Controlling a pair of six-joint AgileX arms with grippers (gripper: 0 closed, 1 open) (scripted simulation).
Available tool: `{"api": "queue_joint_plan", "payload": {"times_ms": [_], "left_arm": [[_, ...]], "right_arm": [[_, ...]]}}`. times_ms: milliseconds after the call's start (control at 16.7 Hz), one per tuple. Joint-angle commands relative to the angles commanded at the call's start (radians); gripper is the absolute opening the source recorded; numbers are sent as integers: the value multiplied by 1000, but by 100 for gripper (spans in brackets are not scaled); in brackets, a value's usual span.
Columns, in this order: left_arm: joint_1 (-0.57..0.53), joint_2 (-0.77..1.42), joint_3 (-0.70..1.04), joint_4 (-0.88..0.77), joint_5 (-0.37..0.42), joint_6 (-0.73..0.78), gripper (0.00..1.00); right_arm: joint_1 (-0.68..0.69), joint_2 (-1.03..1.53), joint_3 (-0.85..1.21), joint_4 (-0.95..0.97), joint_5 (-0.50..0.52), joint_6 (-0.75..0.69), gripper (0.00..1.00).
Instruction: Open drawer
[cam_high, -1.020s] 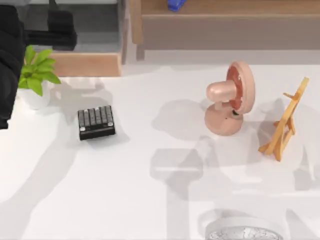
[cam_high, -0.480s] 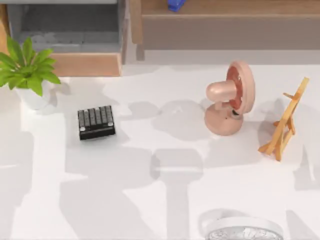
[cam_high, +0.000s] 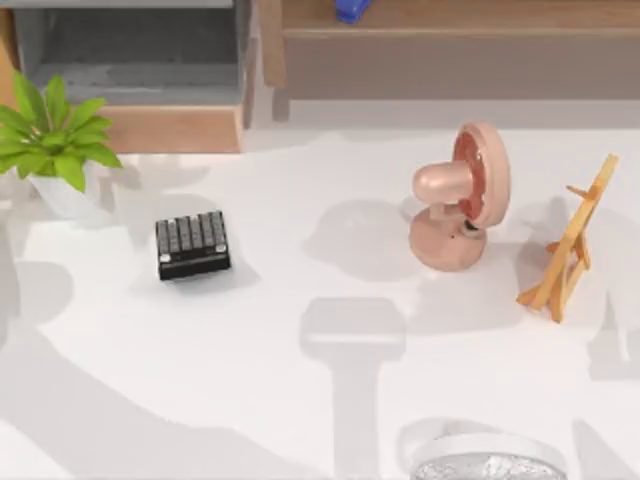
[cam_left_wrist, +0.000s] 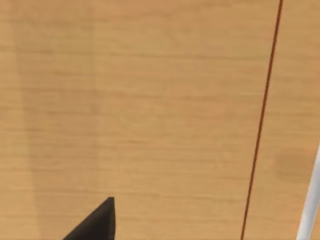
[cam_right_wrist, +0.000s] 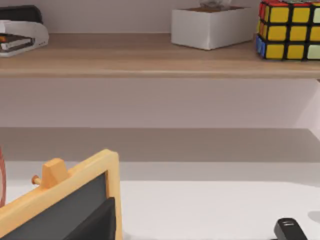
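The drawer (cam_high: 170, 128) stands at the table's back left, pulled out. Its grey lining (cam_high: 130, 50) lies exposed behind the light tan front panel. A dark tip of my left gripper (cam_left_wrist: 95, 226) hangs close against a light tan wooden surface (cam_left_wrist: 150, 100) crossed by a thin dark seam; which part of the furniture this is I cannot tell. A dark tip of my right gripper (cam_right_wrist: 95, 225) sits beside a small yellow-framed blackboard (cam_right_wrist: 65, 200), facing a wooden shelf (cam_right_wrist: 150, 55).
A potted plant (cam_high: 60, 150) stands in front of the drawer's left end, with a black keypad (cam_high: 192, 244) nearby. A pink fan (cam_high: 462, 195) and a wooden easel (cam_high: 568, 250) stand on the right. A white round object (cam_high: 485, 460) lies at the front edge.
The black left arm that hung over the drawer and plant one second ago has left the top view. Shadows on the table have shifted. The drawer has not moved.
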Motion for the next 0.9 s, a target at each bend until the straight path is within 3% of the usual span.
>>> {"api": "queue_joint_plan", "payload": {"times_ms": [180,900], "left_arm": [[14,41,14,25,37,33,100],[-12,94,127,-35,12,32,100]], "right_arm": [[0,0,0,0,0,0,100],[0,0,0,0,0,0,100]]}}
